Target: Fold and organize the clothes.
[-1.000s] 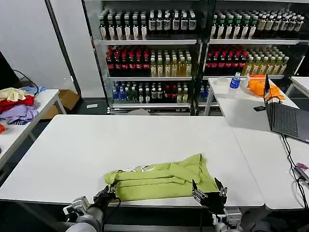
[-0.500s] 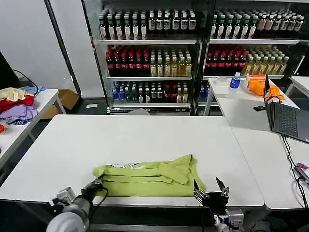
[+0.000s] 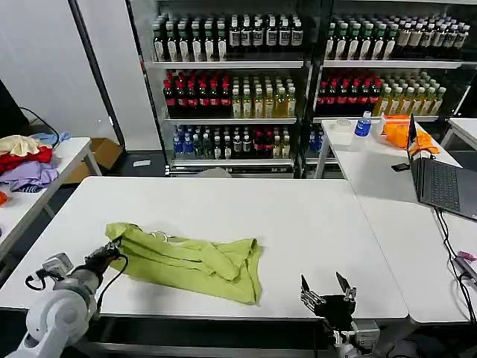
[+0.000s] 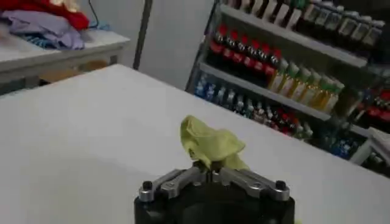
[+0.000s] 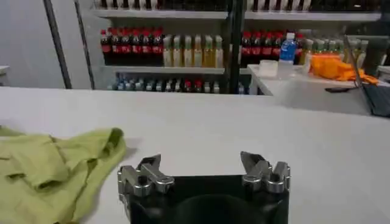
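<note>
One corner of the t-shirt [image 3: 190,261] is pinched in the left gripper [image 3: 112,252]. Right gripper [image 3: 326,292] hangs spread and empty at the table [image 3: 246,212] edge; a single-handed drag could bunch the folds or slip free

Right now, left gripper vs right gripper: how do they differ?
The left gripper is shut on the lime t-shirt, pinching its left end; the right gripper holds nothing, jaws spread open.
The left gripper sits at the table's front-left, touching the shirt; the right gripper sits at the front-right edge, apart from the shirt.
Shared: both are raised above the table's near part.
</note>
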Controlling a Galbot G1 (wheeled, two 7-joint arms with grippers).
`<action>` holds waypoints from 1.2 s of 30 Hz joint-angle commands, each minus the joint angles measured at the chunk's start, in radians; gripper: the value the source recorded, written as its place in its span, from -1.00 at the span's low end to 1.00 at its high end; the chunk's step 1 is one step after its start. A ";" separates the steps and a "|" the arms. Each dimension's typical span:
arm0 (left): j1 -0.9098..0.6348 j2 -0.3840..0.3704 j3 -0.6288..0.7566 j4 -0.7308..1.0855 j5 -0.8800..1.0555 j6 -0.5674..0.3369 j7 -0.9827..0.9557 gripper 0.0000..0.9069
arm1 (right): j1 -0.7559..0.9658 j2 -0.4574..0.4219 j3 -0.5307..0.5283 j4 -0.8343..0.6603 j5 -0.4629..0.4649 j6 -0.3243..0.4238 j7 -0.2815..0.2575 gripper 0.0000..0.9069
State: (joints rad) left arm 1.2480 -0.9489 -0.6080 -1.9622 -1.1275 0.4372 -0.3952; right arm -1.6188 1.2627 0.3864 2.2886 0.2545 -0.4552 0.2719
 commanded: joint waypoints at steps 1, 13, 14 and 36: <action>-0.043 -0.001 0.032 -0.146 -0.097 -0.031 0.019 -0.91 | 0.000 0.000 0.000 -0.005 -0.002 0.000 -0.001 1.00; -0.067 -0.130 0.287 -0.148 -0.134 -0.054 0.019 -0.91 | 0.002 -0.001 -0.005 -0.033 -0.012 -0.002 -0.001 1.00; -0.068 -0.138 0.305 -0.146 -0.133 -0.053 0.019 -0.91 | 0.001 0.001 -0.005 -0.035 -0.012 0.000 -0.002 1.00; -0.082 -0.190 0.545 -0.082 0.230 -0.052 0.040 1.00 | 0.015 0.008 -0.004 -0.039 -0.013 -0.002 -0.002 1.00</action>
State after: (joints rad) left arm 1.1766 -1.1122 -0.1391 -2.0494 -1.0113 0.3861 -0.3605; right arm -1.6039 1.2714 0.3807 2.2508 0.2419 -0.4573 0.2696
